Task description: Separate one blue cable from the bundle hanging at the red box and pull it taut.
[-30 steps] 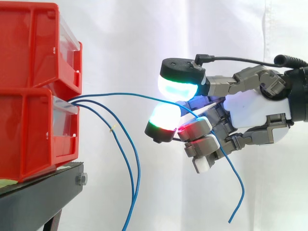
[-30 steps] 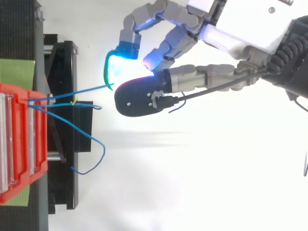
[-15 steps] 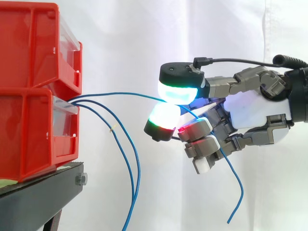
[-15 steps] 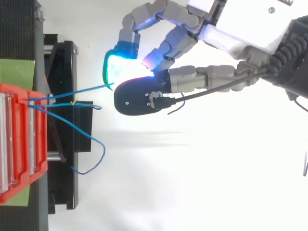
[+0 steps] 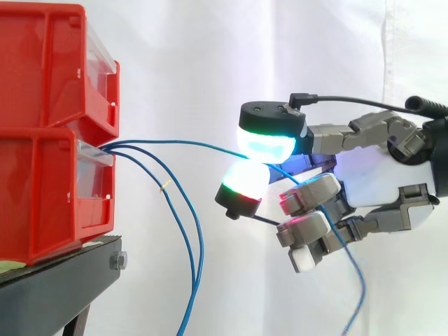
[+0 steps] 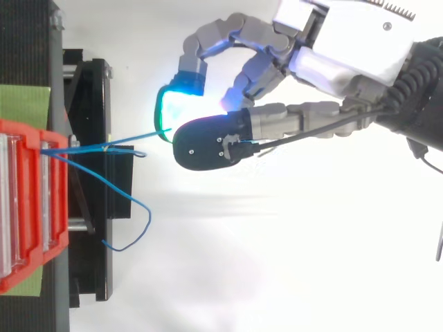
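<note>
Blue cable (image 5: 175, 143) runs from the red box (image 5: 42, 189) to my robot hand (image 5: 378, 175), pinched, I think, between two pads (image 5: 264, 145); other cables (image 5: 201, 246) hang beside the box.

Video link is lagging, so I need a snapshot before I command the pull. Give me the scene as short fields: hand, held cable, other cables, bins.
hand: right of the bins, fingers curled, pinching one blue cable between glowing pads
held cable: runs from the lower red bin to the pinch, slightly bowed; its tail hangs below the hand
loose cables: two, drooping from the same bin
support: upper red bin stacked on the lower, on a black stand
</note>
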`<control>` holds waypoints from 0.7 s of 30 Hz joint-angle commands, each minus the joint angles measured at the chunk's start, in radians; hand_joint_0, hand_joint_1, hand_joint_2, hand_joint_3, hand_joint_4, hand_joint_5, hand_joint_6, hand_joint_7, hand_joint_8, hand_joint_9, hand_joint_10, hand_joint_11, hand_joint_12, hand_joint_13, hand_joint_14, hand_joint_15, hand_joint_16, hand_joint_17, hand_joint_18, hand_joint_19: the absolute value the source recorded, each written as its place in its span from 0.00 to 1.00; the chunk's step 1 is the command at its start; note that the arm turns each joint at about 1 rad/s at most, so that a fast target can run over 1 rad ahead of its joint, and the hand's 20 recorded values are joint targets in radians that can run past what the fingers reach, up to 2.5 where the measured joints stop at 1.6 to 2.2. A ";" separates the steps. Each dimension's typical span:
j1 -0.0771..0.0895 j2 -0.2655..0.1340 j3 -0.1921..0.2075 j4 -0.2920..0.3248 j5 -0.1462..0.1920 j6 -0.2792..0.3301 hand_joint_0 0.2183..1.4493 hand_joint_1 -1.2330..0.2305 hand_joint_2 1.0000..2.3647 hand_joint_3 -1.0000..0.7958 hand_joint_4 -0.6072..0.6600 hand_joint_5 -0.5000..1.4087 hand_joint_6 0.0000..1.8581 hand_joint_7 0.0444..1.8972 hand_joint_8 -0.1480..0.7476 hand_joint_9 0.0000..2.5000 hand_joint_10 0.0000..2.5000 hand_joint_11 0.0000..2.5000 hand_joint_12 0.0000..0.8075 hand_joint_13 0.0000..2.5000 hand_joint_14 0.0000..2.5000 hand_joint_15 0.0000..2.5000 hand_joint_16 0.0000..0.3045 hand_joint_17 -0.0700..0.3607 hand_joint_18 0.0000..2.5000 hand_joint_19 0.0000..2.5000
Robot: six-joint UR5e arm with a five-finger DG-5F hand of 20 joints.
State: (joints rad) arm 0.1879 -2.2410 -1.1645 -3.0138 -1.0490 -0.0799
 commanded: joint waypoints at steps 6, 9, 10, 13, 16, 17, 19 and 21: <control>0.004 0.000 -0.012 0.006 0.001 0.032 0.39 0.36 0.02 0.45 0.40 0.15 0.51 0.56 0.45 0.43 0.22 0.61 0.38 0.44 0.00 0.66 0.13 0.37 0.30 0.32; 0.004 0.000 -0.012 0.006 0.000 0.032 0.39 0.36 0.02 0.45 0.40 0.15 0.51 0.56 0.45 0.43 0.22 0.61 0.39 0.44 0.00 0.66 0.13 0.38 0.30 0.32; 0.002 0.000 -0.012 0.006 0.001 0.032 0.39 0.36 0.02 0.45 0.40 0.15 0.51 0.56 0.44 0.43 0.22 0.61 0.38 0.44 0.00 0.66 0.13 0.37 0.30 0.32; 0.004 0.000 -0.014 0.004 0.001 0.037 0.39 0.36 0.02 0.45 0.40 0.15 0.51 0.56 0.45 0.43 0.21 0.61 0.38 0.44 0.00 0.66 0.13 0.38 0.30 0.32; 0.004 0.000 -0.024 0.006 -0.003 0.042 0.39 0.36 0.02 0.45 0.40 0.15 0.51 0.55 0.45 0.43 0.19 0.62 0.39 0.44 0.00 0.66 0.13 0.38 0.30 0.32; 0.004 0.001 -0.034 0.009 -0.005 0.042 0.39 0.36 0.02 0.45 0.40 0.15 0.51 0.55 0.45 0.43 0.19 0.62 0.38 0.44 0.00 0.66 0.13 0.37 0.30 0.32; 0.004 0.000 -0.040 0.015 -0.005 0.040 0.39 0.36 0.02 0.45 0.40 0.15 0.50 0.56 0.45 0.43 0.19 0.62 0.38 0.44 0.00 0.66 0.13 0.38 0.30 0.32; 0.005 0.000 -0.055 0.027 -0.016 0.040 0.38 0.36 0.02 0.45 0.40 0.15 0.50 0.55 0.45 0.43 0.19 0.62 0.38 0.44 0.00 0.66 0.13 0.38 0.30 0.32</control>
State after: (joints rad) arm 0.1926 -2.2412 -1.2042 -2.9974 -1.0568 -0.0400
